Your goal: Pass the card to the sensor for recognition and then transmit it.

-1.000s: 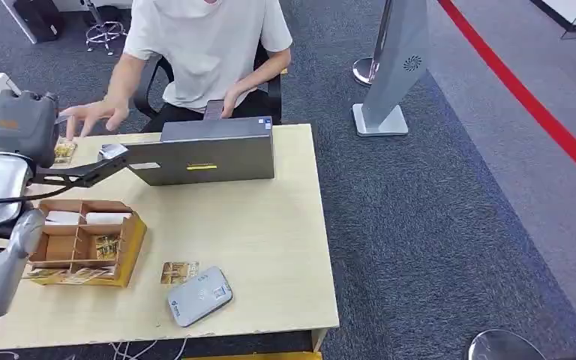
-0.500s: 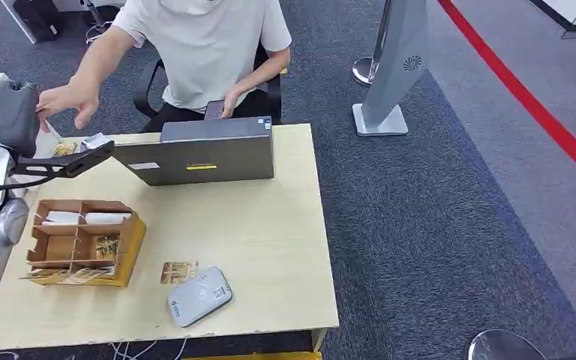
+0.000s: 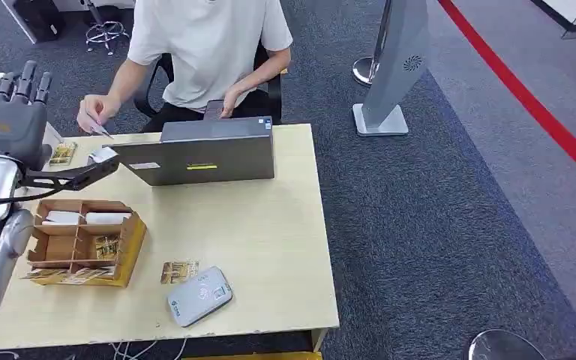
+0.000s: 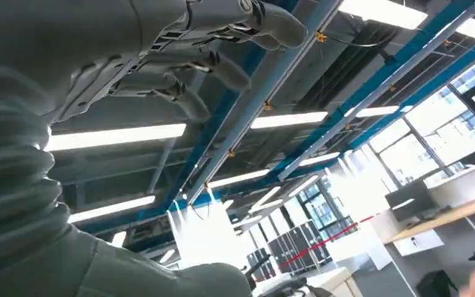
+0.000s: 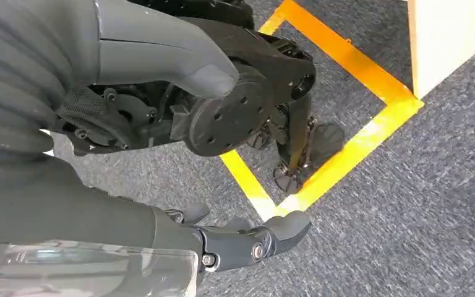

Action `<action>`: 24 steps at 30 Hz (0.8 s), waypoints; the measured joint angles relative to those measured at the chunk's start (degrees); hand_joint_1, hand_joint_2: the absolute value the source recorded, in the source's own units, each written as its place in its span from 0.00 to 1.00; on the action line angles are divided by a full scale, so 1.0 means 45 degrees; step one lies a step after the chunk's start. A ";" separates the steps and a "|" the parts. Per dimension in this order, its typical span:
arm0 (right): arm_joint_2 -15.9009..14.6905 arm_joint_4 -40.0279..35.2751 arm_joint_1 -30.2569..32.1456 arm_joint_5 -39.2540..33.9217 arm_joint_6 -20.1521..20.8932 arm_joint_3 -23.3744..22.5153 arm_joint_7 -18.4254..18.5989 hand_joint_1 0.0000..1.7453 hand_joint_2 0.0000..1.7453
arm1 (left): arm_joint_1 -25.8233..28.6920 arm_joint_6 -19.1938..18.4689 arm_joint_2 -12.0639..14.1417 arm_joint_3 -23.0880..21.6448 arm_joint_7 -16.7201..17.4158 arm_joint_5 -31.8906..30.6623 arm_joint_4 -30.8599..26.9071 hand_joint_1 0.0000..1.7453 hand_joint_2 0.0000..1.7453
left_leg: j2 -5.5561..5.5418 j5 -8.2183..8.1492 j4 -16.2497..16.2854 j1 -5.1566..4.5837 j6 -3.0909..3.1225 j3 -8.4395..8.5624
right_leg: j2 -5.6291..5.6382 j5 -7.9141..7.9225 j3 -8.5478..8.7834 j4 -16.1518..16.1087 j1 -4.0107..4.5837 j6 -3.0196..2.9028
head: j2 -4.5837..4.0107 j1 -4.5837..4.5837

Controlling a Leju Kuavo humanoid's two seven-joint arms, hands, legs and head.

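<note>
Looking from above, you see the left robot hand (image 3: 7,112) raised, fingers spread, holding nothing; the card (image 3: 102,131) is pinched by the person's hand (image 3: 96,112), just beyond it.

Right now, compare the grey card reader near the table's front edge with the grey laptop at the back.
The small grey card reader has rounded corners; the grey laptop is far larger and square-edged. The reader lies flat and skewed to the table edge; the laptop stands open, its lid's back toward the camera. A card lies touching the reader; a person's hand hovers by the laptop. Both are grey and rest on the wooden table.
</note>
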 joint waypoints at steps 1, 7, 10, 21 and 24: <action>0.0000 0.0000 0.0001 -0.0010 -0.0019 0.0005 0.0000 0.00 1.00 | 0.0083 0.0000 -0.0015 0.0010 -0.0010 0.0005 -0.0058 0.00 1.00 | 0.0000 0.0000 0.0000 0.0000 0.0000 -0.0001 | 0.0000 0.0000 0.0000 0.0000 0.0000 0.0000 | -0.0004 -0.0004; 0.0000 -0.0063 0.0105 -0.0739 -0.0724 0.0243 -0.0185 0.00 1.00 | 0.1965 0.0024 -0.0326 0.0287 -0.1395 0.0015 -0.1775 0.00 1.00 | 0.0016 -0.0012 -0.0002 -0.0007 -0.0003 0.0003 | 0.0017 -0.0004 0.0001 -0.0002 -0.0009 0.0003 | -0.0004 -0.0009; 0.0015 -0.0350 0.0376 -0.0913 -0.1098 0.0564 -0.0447 0.00 1.00 | 0.3591 0.0370 -0.0408 0.0262 -0.1559 0.0097 -0.3309 0.00 1.00 | 0.0029 -0.0030 -0.0002 -0.0006 0.0012 -0.0001 | 0.0037 -0.0011 -0.0010 -0.0005 -0.0009 0.0010 | -0.0004 0.0000; 0.0034 -0.1025 0.1004 -0.0739 -0.1389 0.1505 -0.0986 0.00 1.00 | 0.8363 0.2219 -0.0058 0.0010 -0.1680 0.0374 -0.6527 0.00 1.00 | 0.0044 -0.0072 -0.0009 -0.0004 -0.0008 0.0017 | 0.0058 -0.0044 -0.0003 -0.0007 -0.0007 0.0002 | -0.0005 0.0000; 0.0034 -0.1132 0.1099 -0.0451 -0.1321 0.1739 -0.1030 0.00 1.00 | 0.9277 0.2453 -0.0068 0.0010 -0.1744 0.0272 -0.6766 0.00 1.00 | 0.0039 -0.0072 -0.0010 -0.0003 -0.0008 0.0018 | 0.0054 -0.0044 0.0002 -0.0007 -0.0005 0.0002 | -0.0004 -0.0005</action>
